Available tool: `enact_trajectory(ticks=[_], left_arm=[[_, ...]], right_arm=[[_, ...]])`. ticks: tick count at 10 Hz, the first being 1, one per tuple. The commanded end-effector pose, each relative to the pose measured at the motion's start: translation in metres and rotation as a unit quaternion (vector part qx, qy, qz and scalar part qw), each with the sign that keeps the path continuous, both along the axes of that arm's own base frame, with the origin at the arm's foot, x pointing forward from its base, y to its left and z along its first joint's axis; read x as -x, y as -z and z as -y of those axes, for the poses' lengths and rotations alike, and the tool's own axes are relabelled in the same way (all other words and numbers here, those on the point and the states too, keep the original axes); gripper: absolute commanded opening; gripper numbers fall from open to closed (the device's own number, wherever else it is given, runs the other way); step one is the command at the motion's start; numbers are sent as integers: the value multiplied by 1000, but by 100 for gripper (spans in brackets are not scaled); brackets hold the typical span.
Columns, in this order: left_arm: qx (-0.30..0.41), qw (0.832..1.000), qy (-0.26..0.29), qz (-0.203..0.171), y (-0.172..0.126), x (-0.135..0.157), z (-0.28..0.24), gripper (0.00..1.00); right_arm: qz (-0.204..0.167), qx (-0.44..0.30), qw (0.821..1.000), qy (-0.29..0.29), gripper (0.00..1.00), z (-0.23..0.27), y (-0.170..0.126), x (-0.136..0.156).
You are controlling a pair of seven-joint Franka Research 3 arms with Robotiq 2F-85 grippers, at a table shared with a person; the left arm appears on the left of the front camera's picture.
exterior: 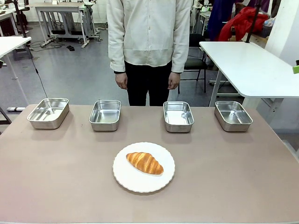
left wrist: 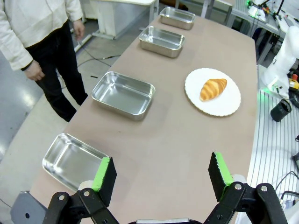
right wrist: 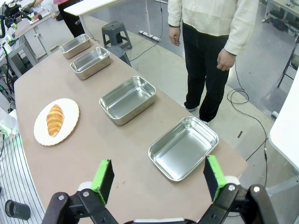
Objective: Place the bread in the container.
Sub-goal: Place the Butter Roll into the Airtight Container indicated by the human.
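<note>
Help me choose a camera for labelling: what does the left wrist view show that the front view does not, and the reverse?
Left wrist view adds: the left gripper, jaws wide open and holding nothing, over the table, plus part of a white robot arm beside it. Front view adds: red cloth in the background. Both share: the bread on the white plate, four steel containers in a row, all empty, and the person standing at the far side.

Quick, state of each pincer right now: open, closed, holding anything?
Left pincer: open, holding nothing.
Right pincer: open, holding nothing.
</note>
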State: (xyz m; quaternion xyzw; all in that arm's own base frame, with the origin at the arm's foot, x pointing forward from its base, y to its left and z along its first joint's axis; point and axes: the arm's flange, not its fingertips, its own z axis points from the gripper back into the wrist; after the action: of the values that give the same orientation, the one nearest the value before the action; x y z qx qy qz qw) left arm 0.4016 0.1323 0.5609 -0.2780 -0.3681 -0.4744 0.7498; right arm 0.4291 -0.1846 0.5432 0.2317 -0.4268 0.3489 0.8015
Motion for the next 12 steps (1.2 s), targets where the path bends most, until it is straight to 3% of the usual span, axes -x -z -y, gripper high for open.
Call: enact_trajectory(ticks=[1, 12], left_arm=[[-5, 1000, 2, -4, -1, 2, 0, 100], [-5, 1000, 2, -4, -1, 2, 0, 100]], right_arm=[[1, -4, 1000, 0, 100, -1, -1, -1], [1, -4, 1000, 0, 100, -1, -1, -1]])
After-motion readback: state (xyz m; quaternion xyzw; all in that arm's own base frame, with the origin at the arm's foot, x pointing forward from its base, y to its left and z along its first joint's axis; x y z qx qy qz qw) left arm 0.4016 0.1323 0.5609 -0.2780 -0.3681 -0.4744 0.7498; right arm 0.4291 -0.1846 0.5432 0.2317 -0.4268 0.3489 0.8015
